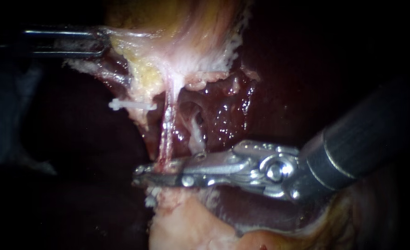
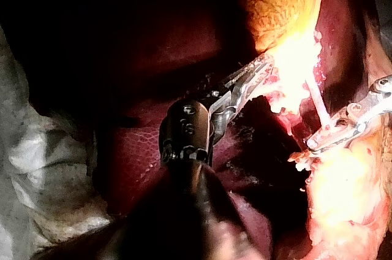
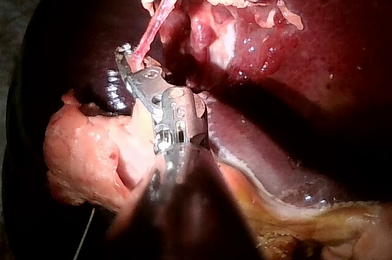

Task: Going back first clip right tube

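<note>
tube [image 1: 167, 122] and clip [image 1: 133, 105] obstruct, open room leftward

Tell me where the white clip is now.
In the endoscope view, the white clip lies crosswise just left of the thin pink tube, below the yellow fat and above the right instrument.

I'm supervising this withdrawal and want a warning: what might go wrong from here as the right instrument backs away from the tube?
The right instrument lies against the thin, taut pink tube; backing off at an angle may drag or tear it. The left instrument holds the gallbladder stretched, so any snag would add to that pull. The white clip sits close by; a sideways sweep might knock it.
</note>
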Tool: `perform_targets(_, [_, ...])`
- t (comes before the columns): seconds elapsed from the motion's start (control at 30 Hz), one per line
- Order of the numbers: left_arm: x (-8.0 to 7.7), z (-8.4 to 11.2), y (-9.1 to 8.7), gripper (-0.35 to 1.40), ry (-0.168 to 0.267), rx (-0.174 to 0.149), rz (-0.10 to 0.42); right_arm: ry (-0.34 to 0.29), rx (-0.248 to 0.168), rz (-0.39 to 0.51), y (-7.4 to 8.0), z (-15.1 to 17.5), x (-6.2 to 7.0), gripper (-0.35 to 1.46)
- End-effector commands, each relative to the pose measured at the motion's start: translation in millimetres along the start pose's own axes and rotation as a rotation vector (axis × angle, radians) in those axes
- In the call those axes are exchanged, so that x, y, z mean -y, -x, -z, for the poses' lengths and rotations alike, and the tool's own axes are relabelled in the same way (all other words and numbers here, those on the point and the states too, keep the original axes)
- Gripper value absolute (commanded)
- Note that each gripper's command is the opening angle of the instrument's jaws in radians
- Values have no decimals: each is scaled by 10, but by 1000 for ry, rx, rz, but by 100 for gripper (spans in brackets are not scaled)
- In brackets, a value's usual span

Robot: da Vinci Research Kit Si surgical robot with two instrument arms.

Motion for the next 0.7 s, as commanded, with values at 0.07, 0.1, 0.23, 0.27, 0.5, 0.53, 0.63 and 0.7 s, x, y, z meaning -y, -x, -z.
perform_targets(0.07, [0,0,0,-35,0,0,0,-11,7,-2,0,0,-1,-35])
perform_targets(0.1, [0,0,0,-35,0,0,0,-16,6,-1,0,0,-1,-23])
perform_targets(0.23, [0,-1,1,-35,0,0,-1,-20,6,78,0,-1,-5,23])
perform_targets(0.27, [0,-1,1,-35,0,0,-1,-21,7,90,0,-2,-6,30])
perform_targets(0.5, [0,-1,2,-35,-1,0,-1,17,-15,191,5,-8,-18,49])
perform_targets(0.53, [0,-1,2,-35,-1,-1,-1,29,-21,199,8,-8,-22,50])
perform_targets(0.63, [0,-1,2,-35,-1,-1,-2,49,-28,262,15,-5,-35,50])
perform_targets(0.7, [0,-2,2,-35,-1,-1,-2,60,-33,274,16,0,-42,50])
